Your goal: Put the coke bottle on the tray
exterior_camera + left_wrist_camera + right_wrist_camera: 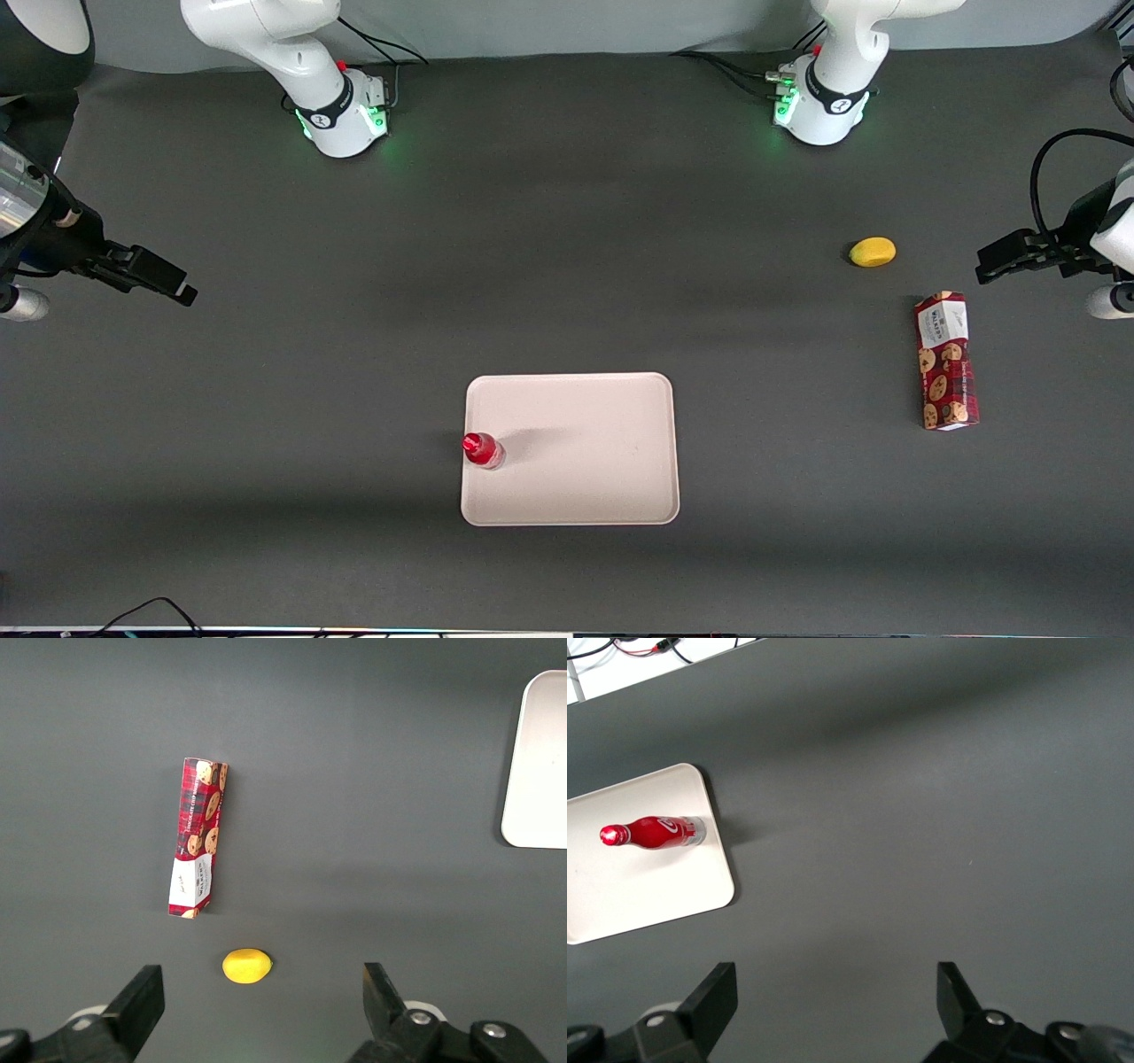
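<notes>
The coke bottle (483, 449) stands upright on the tray (585, 461), close to the tray's edge toward the working arm's end; it also shows as the small red bottle (654, 833) on the pale tray (647, 886) in the right wrist view. My gripper (182, 291) hovers over bare table toward the working arm's end, farther from the front camera than the tray and well apart from the bottle. The gripper (833, 979) is open, with only the dark table surface between its fingers.
A yellow lemon-like object (873, 252) and a red patterned cookie box (946, 361) lie toward the parked arm's end of the table. Both arm bases (345, 115) stand at the edge farthest from the front camera. Cables run near the table's front edge.
</notes>
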